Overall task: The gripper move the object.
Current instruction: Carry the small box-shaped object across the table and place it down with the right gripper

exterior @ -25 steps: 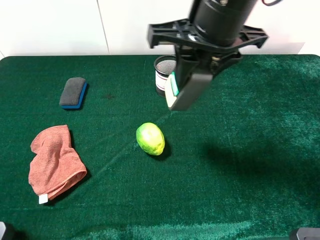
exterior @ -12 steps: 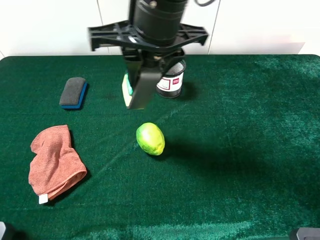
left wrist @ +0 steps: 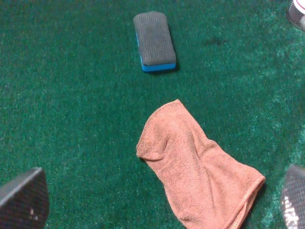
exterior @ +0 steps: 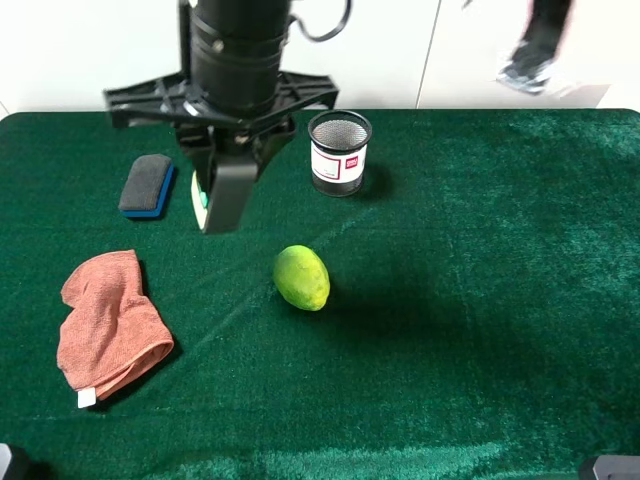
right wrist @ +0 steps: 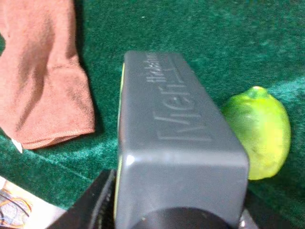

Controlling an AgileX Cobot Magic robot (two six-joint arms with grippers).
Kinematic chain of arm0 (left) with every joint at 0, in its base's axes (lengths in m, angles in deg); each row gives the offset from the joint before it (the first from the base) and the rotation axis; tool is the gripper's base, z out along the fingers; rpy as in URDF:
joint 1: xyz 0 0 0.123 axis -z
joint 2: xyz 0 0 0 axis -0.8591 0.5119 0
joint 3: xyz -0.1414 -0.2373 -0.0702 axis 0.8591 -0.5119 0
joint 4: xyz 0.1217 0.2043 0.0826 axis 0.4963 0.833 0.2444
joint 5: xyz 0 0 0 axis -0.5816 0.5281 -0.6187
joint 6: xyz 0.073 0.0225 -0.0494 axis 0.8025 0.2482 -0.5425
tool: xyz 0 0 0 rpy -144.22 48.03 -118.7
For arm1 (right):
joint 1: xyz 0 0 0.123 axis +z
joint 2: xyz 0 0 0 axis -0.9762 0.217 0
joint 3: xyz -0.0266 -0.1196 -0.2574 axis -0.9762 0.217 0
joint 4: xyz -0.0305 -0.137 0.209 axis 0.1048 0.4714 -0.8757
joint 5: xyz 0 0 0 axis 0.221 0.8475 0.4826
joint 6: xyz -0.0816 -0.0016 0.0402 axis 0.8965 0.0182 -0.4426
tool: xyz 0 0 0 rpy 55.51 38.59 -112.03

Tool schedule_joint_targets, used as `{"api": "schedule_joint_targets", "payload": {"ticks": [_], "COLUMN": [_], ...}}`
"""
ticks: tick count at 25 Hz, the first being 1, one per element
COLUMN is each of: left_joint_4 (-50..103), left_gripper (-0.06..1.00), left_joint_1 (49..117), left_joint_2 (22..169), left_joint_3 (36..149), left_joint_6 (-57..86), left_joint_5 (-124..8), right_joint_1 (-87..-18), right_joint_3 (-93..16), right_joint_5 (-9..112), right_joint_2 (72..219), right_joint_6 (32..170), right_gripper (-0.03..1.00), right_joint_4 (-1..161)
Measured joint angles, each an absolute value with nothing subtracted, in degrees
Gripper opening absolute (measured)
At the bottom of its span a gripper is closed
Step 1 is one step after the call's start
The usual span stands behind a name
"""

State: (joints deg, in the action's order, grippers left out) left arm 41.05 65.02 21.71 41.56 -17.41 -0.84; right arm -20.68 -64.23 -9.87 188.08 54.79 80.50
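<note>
My right gripper (exterior: pixel 226 160), a large black hand with a wide crossbar, hangs over the rear left of the green table (exterior: pixel 480 300). It is shut on the dark grey pump bottle (exterior: pixel 228 195), which hangs bottom-down above the table between the eraser and the fruit. A green-and-yellow label edge shows on the bottle's left face. In the right wrist view the bottle (right wrist: pixel 171 138) fills the middle, with one black finger (right wrist: pixel 90 207) beside it. My left gripper (left wrist: pixel 157 205) is open and empty, its two fingertips wide apart short of the orange cloth.
A grey-and-blue eraser (exterior: pixel 147 185) (left wrist: pixel 154 38) lies at rear left. An orange cloth (exterior: pixel 105 325) (left wrist: pixel 200 176) (right wrist: pixel 38 71) lies front left. A yellow-green fruit (exterior: pixel 301 277) (right wrist: pixel 257 131) sits mid-table. A black mesh cup (exterior: pixel 339 152) stands at the rear centre.
My right gripper has carried the bottle leftward, from in front of the mesh cup to a spot between the eraser and the fruit. The objects on the table have not moved.
</note>
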Motion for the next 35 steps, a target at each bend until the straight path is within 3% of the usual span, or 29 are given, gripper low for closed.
{"api": "schedule_joint_targets", "payload": {"ticks": [35], "left_joint_4": [41.0], "left_gripper": [0.99], "left_joint_1": [65.0], "left_joint_2": [21.7], "left_joint_3": [41.6], "left_joint_6": [-17.4], "left_joint_5": [-0.8], "right_joint_1": [-17.2], "right_joint_3": [-67.5], "right_joint_5": [-6.9], "right_joint_2": [201.2], "right_joint_6": [50.5], "right_gripper": [0.32], "right_joint_4": [84.7]}}
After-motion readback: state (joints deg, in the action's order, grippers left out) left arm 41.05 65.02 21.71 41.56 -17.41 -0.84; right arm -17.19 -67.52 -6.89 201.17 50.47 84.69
